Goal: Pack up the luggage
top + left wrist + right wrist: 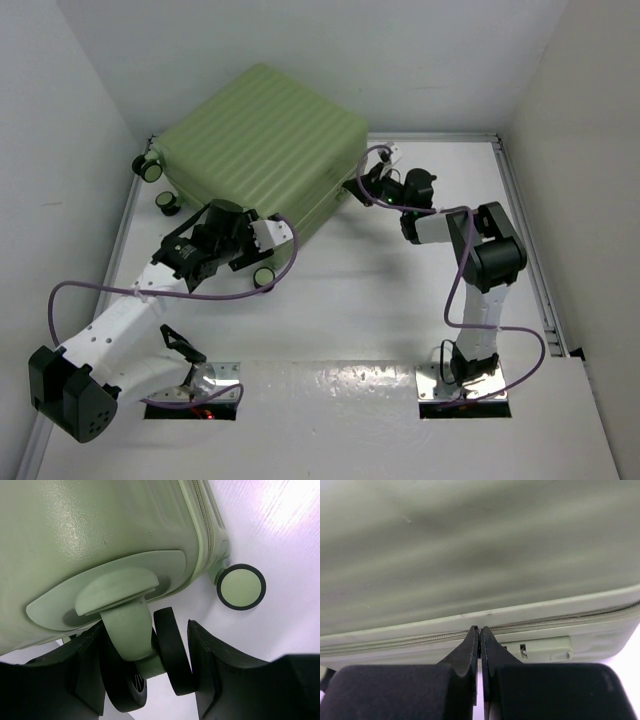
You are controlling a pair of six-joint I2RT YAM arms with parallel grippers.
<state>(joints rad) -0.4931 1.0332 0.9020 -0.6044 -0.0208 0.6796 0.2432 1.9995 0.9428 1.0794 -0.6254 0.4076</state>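
Now the big light-green ribbed suitcase [265, 135] lies shut at the far left of the white desk [380, 290], so the left gripper [145, 630] holding its black wheel [170, 650] should steady it while the closed right gripper [479, 630] tugs slowly.

a glossy white tabletop [350, 300], walled in by white panels, carries a large light-green ribbed hard-shell suitcase [265, 145]. the suitcase lies closed and flat toward the far left corner, skewed to the table's edges. its small black wheels with pale green hubs [150, 168] stick out along its near-left side. one shiny metal base plate [225, 372] sits at the near edge, another [435, 378] well apart to its right.
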